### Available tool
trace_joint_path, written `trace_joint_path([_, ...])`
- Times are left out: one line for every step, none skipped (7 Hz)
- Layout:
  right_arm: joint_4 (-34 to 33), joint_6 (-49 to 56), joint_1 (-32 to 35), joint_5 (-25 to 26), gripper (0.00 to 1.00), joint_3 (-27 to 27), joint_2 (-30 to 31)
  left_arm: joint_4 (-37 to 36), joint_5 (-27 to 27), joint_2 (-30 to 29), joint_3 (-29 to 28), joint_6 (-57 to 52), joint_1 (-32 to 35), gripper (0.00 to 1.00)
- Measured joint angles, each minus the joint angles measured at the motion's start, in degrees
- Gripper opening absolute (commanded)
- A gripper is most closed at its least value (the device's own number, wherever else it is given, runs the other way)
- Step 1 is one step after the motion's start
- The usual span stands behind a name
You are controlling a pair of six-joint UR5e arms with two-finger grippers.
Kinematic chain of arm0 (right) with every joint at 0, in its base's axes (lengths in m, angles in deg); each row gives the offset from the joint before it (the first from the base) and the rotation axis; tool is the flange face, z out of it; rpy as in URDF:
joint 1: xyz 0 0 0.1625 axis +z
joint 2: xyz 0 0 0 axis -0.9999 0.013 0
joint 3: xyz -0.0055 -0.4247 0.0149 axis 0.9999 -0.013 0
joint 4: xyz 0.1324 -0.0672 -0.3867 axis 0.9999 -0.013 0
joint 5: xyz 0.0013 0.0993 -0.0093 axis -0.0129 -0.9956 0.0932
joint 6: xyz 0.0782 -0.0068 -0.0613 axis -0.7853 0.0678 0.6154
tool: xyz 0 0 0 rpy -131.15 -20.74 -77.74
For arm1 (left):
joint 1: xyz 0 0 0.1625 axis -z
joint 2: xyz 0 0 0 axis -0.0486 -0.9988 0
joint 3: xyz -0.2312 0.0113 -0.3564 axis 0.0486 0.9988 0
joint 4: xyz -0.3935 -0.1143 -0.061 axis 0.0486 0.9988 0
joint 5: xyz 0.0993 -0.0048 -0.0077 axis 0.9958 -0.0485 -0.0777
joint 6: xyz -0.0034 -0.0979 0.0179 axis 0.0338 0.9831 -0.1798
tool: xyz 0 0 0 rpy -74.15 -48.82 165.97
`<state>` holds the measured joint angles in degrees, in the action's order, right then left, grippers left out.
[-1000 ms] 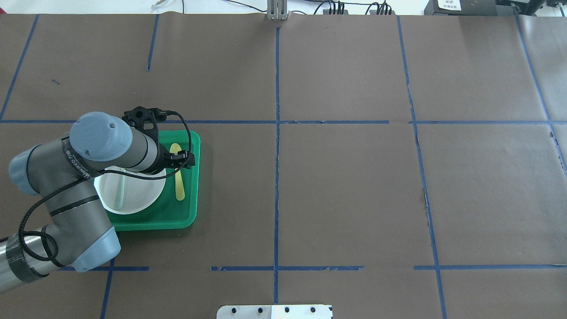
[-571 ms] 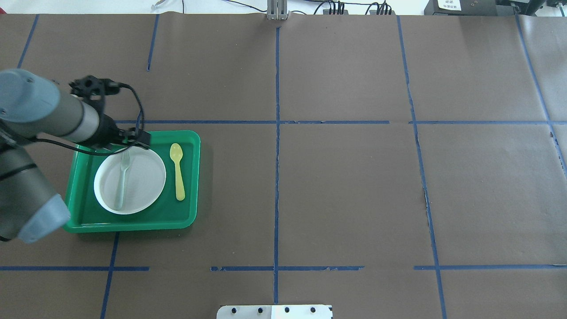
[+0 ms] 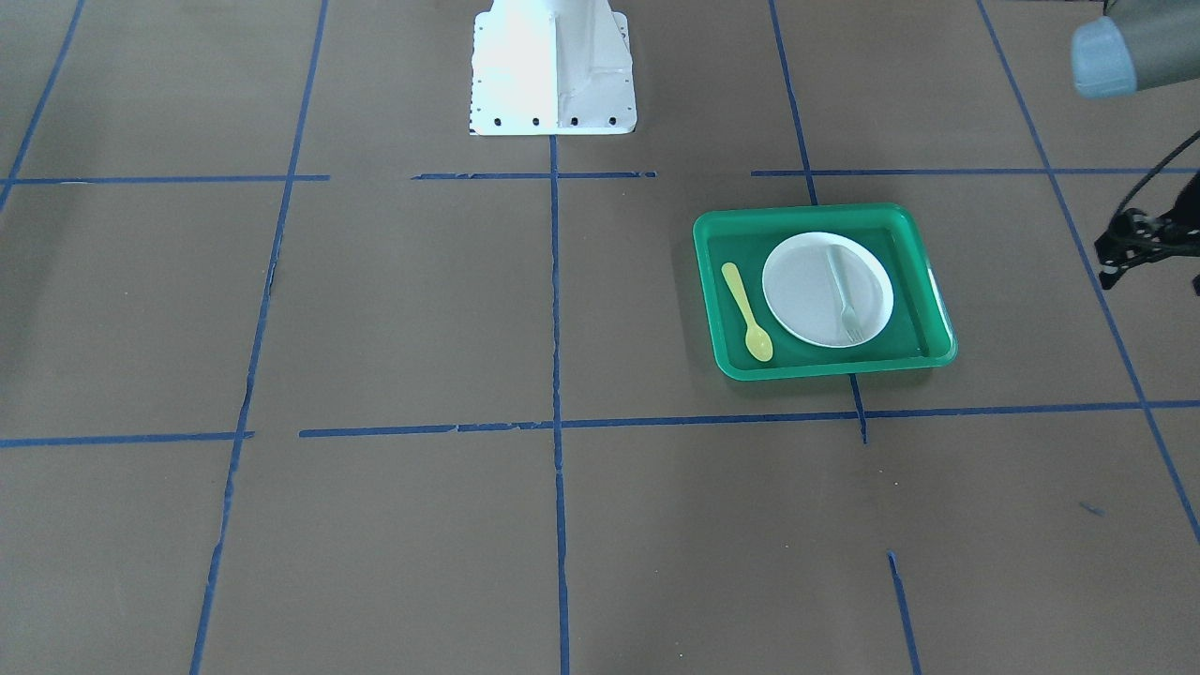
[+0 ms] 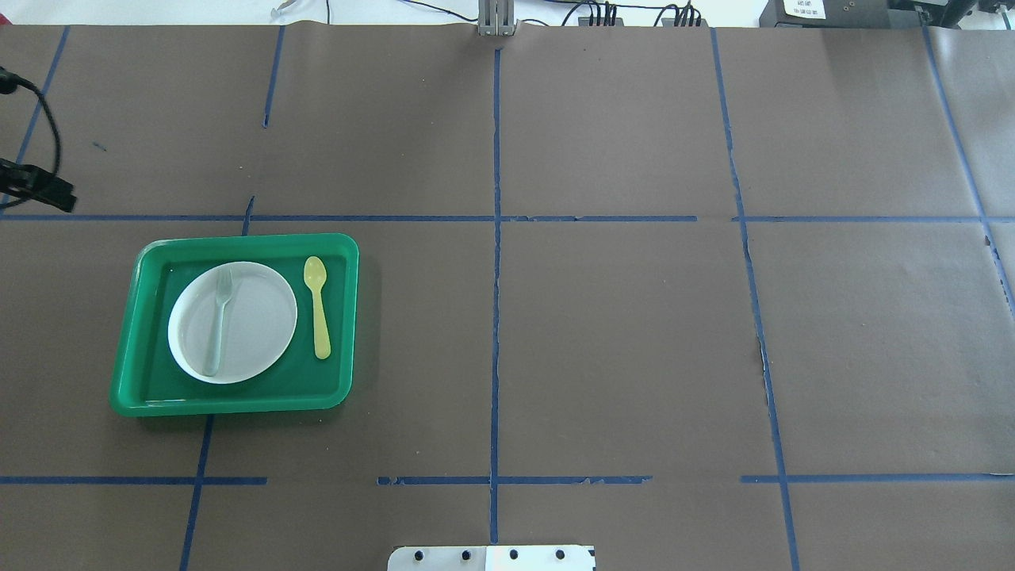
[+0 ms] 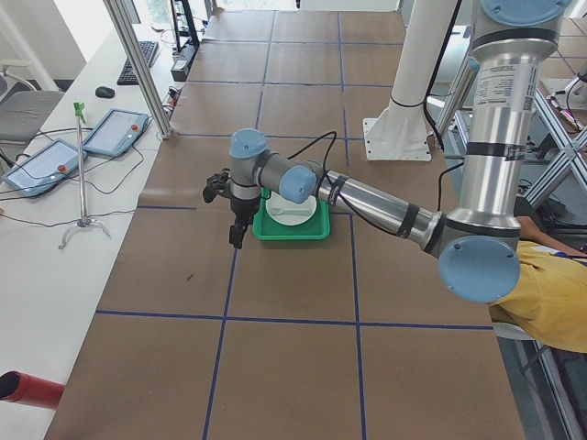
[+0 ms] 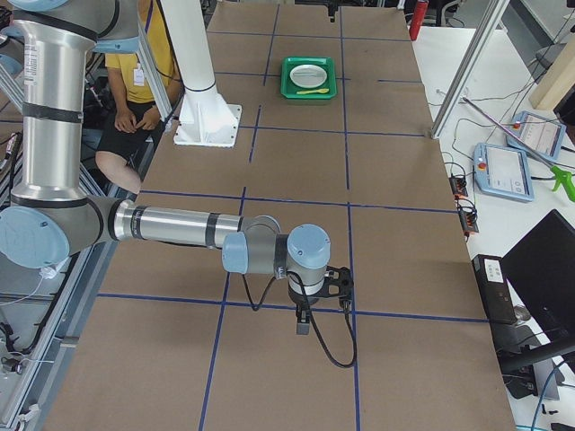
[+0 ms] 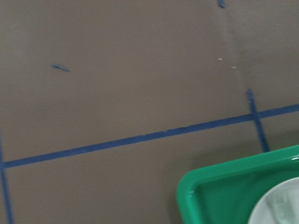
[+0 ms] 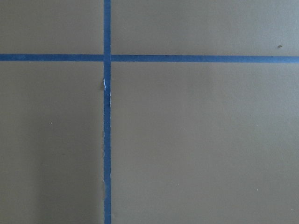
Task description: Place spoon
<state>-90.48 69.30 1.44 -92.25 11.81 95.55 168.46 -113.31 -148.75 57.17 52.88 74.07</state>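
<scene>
The yellow spoon [image 4: 317, 306] lies flat in the green tray [image 4: 238, 403], right of the white plate [image 4: 254, 333], bowl end toward the far side. It also shows in the front view [image 3: 747, 312] and, small, in the right view [image 6: 313, 91]. A pale fork [image 4: 220, 317] lies on the plate. My left gripper [image 5: 237, 236] hangs beyond the tray's far left corner, apart from it; only a black piece of it shows at the overhead edge [image 4: 38, 190], and it is open. My right gripper [image 6: 303, 323] hangs over bare paper far from the tray; it is open.
Brown paper with blue tape lines covers the table. The white robot base [image 3: 553, 66] stands at the near middle edge. The left wrist view shows the tray's corner [image 7: 191, 196]. A seated person in yellow [image 6: 135, 76] is beside the base.
My left arm has pulled back from over the tray, far and to the left, almost out of the overhead view. The spoon, fork and plate have not moved.
</scene>
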Motion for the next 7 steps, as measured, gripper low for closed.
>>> trace_joint_path([0.0,0.0,0.0,0.0,1.00,0.0,0.0,-0.9,-3.9,2.7,-2.3,-8.9,6.0,1.00])
trace_joint_path([0.0,0.0,0.0,0.0,1.00,0.0,0.0,-1.3,-7.0,5.6,-4.3,-15.8,10.9,1.00])
trace_joint_path([0.0,0.0,0.0,0.0,1.00,0.0,0.0,-1.4,-8.3,8.3,-5.1,-19.1,13.8,1.00])
trace_joint_path([0.0,0.0,0.0,0.0,1.00,0.0,0.0,-1.4,-8.6,10.0,-5.2,-20.2,15.0,1.00])
trace_joint_path([0.0,0.0,0.0,0.0,1.00,0.0,0.0,-1.3,-8.5,10.7,-5.4,-20.6,15.5,1.00])
trace_joint_path([0.0,0.0,0.0,0.0,1.00,0.0,0.0,-1.2,-8.5,10.7,-5.6,-20.6,15.8,1.00])
trace_joint_path([0.0,0.0,0.0,0.0,1.00,0.0,0.0,-1.1,-8.6,10.4,-5.7,-20.6,16.1,1.00])
